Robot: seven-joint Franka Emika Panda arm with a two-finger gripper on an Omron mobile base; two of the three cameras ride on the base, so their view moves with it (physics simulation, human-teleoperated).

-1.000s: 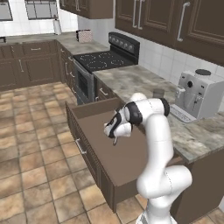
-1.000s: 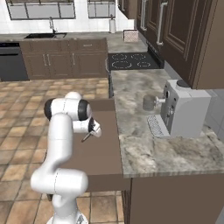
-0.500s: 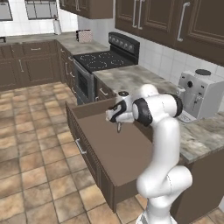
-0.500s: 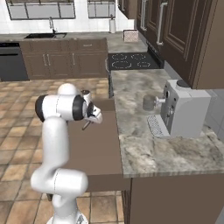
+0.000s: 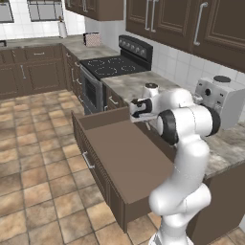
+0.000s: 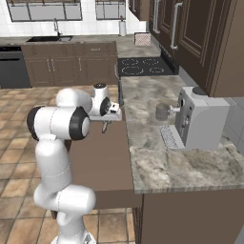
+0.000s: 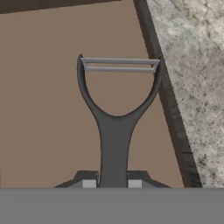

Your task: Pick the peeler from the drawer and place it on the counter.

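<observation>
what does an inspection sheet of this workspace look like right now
surface: counter, grey marbled stone, right of the open drawer
job's things: peeler held above the drawer floor, near the drawer's counter-side wall, head pointing away from the hand; not yet on the counter
clutter: coffee machine on the counter; canister and small box on the far counter
grippers: gripper shut on the peeler handle, fingers on either side of it
cables: nothing seen
surroundings: stove, dark cabinets, sink, tiled floor
</observation>
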